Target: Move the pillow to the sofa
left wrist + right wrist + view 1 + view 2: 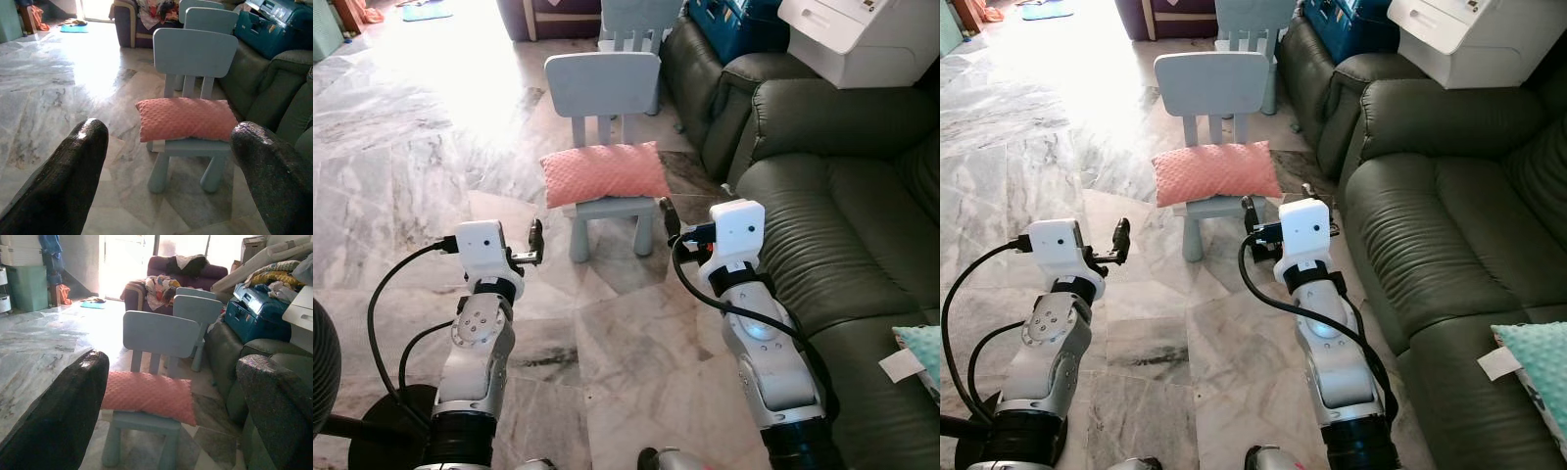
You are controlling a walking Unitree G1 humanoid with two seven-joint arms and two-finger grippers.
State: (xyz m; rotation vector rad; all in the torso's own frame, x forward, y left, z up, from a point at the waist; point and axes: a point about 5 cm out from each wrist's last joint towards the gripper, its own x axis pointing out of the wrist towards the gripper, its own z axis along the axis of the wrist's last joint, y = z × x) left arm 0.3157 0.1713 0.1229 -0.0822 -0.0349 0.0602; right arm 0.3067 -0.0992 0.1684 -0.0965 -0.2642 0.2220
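Observation:
A pink pillow (604, 173) lies across the seat of a small light-blue chair (603, 86) on the marble floor, just left of a dark green leather sofa (832, 225). Both arms are raised in front of the chair. My left gripper (535, 243) stands open short of the chair's front left leg, with the pillow (187, 119) framed between its fingers (63, 183). My right gripper (670, 221) is open near the chair's front right leg, and the pillow (149, 395) lies ahead of it. Neither gripper touches the pillow.
A second light-blue chair (639, 22) stands behind the first. A teal case (729, 24) and a white printer (857, 34) sit on the sofa's far end. A teal cushion (922, 354) lies on the near seat. Open marble floor (421, 147) spreads to the left.

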